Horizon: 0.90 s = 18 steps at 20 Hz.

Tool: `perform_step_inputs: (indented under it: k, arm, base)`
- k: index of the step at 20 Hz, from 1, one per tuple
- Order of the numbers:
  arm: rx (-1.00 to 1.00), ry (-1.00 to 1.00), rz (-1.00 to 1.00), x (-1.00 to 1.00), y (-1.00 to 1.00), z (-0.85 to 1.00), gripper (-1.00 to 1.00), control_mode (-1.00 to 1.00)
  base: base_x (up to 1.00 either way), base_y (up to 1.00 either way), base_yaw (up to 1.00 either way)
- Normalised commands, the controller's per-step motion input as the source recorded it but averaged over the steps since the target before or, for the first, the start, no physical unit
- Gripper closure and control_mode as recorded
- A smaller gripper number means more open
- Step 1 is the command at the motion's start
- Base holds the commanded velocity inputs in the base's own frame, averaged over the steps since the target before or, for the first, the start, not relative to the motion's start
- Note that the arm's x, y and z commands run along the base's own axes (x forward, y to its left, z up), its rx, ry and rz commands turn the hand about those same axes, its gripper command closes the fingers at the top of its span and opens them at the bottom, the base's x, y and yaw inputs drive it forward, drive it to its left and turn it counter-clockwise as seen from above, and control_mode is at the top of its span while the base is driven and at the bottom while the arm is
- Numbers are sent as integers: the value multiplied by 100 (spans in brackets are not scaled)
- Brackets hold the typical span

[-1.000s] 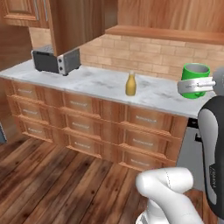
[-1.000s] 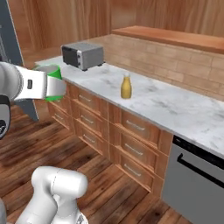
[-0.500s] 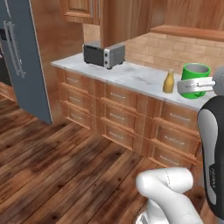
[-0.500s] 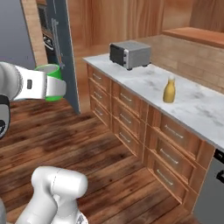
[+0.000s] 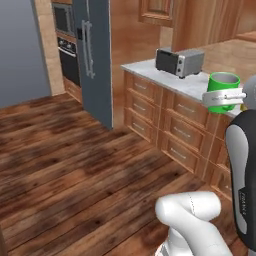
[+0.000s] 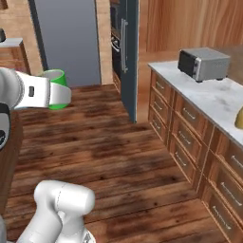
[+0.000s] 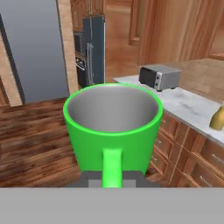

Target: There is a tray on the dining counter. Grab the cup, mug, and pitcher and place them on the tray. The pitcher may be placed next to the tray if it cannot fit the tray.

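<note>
My gripper (image 5: 223,96) is shut on the mug (image 5: 222,84), a bright green cylinder with a pale inside, held upright in the air. From the right base view the mug (image 6: 58,76) sits at the hand (image 6: 52,92) over the wooden floor. In the hand view the mug (image 7: 112,127) is close up, with its handle running down between the fingertips (image 7: 112,180). The mustard-yellow pitcher (image 6: 239,118) stands on the wall counter (image 6: 213,95), also seen in the hand view (image 7: 217,118). The tray and the cup are out of view.
A toaster oven (image 5: 179,61) stands on the marble counter with drawers (image 5: 165,120). A tall grey fridge (image 5: 95,55) and a wall oven (image 5: 67,45) stand past its end. Open wooden floor (image 5: 75,165) lies ahead. A marble-topped wooden edge (image 6: 10,43) is far left; I cannot tell whether it is the dining counter.
The whole scene has slid to the right as the base turns left: the counter moved aside and the fridge and floor came into view. The mug stays in the shut gripper.
</note>
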Motion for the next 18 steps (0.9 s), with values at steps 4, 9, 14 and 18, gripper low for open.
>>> perform_step_inputs:
  k: [4, 9, 14, 18]
  arm:
    - [0, 0, 0, 0, 0, 0, 100, 100]
    - [0, 0, 0, 0, 0, 0, 100, 100]
    - [0, 0, 0, 0, 0, 0, 100, 100]
    - [0, 0, 0, 0, 0, 0, 100, 100]
  base:
    - [-27, 24, 51]
    - [-27, 25, 50]
    - [-21, 35, 48]
    - [-12, 67, 41]
